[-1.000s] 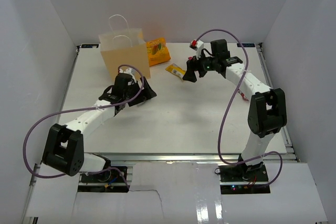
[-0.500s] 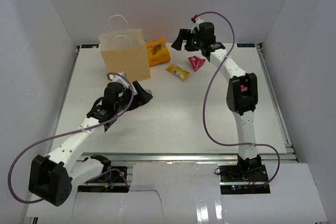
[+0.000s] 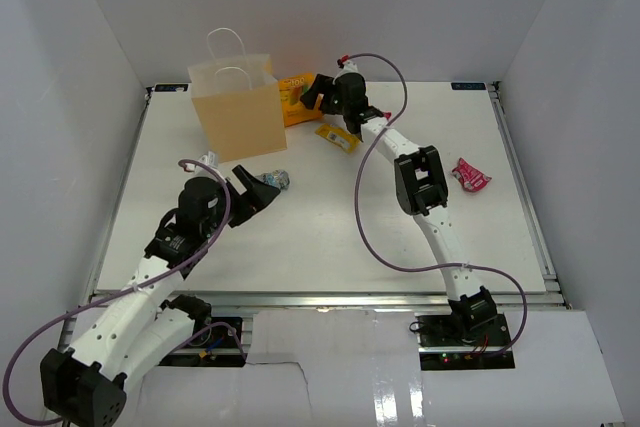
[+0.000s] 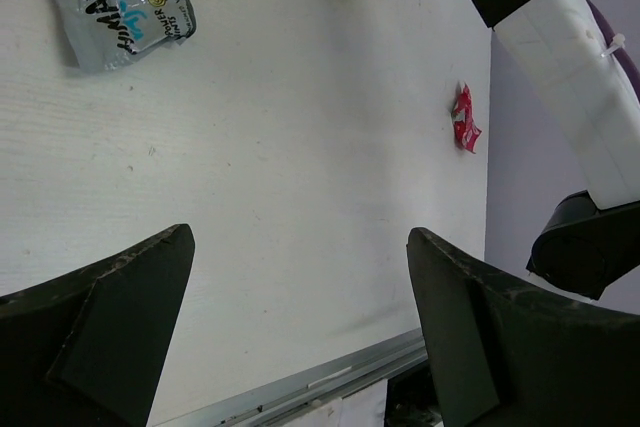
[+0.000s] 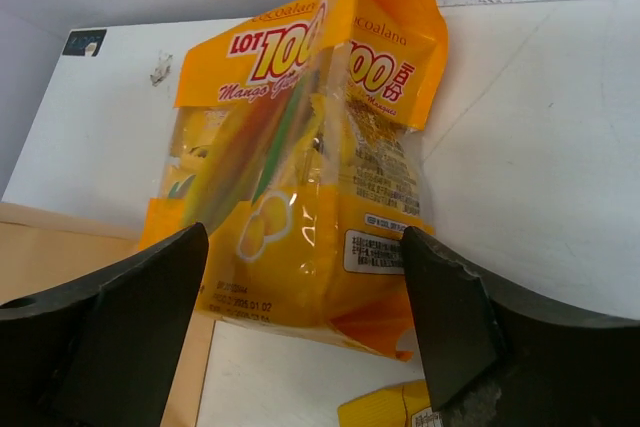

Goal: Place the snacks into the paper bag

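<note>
The left tool hangs high over the near-left part of the bench, its 2 fingers spread wide with nothing between them. Just beyond it lies a silver-blue packet, flat on the bench. Well off to the right sits a magenta wrapper, alone. Farther back, a yellow packet lies beside the right arm. The right tool is spread too, its fingers apart and aimed at the orange-yellow chip bag, which rests against the paper bag. That tan bag stands upright at the far left, its 2 white handles raised.
</note>
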`<state>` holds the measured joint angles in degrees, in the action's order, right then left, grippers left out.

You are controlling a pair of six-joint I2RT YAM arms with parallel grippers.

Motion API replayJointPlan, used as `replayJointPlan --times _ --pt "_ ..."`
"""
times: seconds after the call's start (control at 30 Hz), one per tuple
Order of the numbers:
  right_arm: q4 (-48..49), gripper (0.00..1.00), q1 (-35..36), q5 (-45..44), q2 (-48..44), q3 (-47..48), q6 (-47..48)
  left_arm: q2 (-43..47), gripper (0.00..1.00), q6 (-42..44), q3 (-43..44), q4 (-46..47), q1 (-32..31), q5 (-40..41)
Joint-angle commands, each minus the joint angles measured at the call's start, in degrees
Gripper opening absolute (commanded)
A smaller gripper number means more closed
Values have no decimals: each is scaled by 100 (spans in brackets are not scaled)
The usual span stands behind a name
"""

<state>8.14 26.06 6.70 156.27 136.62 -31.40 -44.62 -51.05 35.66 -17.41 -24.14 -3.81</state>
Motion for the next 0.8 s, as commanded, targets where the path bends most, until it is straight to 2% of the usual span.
replayJointPlan --times 0.0,0.03,0.1,0.13,0.17,0.27,0.47,0.6,0.67,0.7,0.77 --pt "356 82 -14 -152 27 59 -261 -99 98 -116 20 -140 -29 13" --pt "329 79 4 -134 9 -125 -279 -134 98 -142 20 -149 -29 4" --pt "293 60 4 -12 -8 -258 -314 -187 98 -151 46 -140 -29 -14" --pt "302 51 4 7 -43 -319 -306 -196 98 -151 46 -140 -29 -14" --pt "293 33 -5 16 -78 -442 -288 -187 98 -151 46 -140 -29 -5" --pt "311 8 -92 112 -350 -801 -218 -161 98 -160 55 -131 -29 -14" --pt "459 8 -540 998 -1378 -1794 -60 -178 98 -265 20 97 -29 -93" --pt "1065 8 -945 2927 -2334 -2849 46 -406 98 -309 -6 623 -29 -225" --pt "1207 8 -1103 3458 -2670 -3447 72 -670 98 -353 -24 878 -29 -321" --pt "1355 8 -1182 3992 -2993 -3858 55 -775 98 -397 -33 1114 -29 -426" --pt "1409 8 -1235 4347 -3364 -4308 37 -1135 98 -459 -15 1370 -29 -532"
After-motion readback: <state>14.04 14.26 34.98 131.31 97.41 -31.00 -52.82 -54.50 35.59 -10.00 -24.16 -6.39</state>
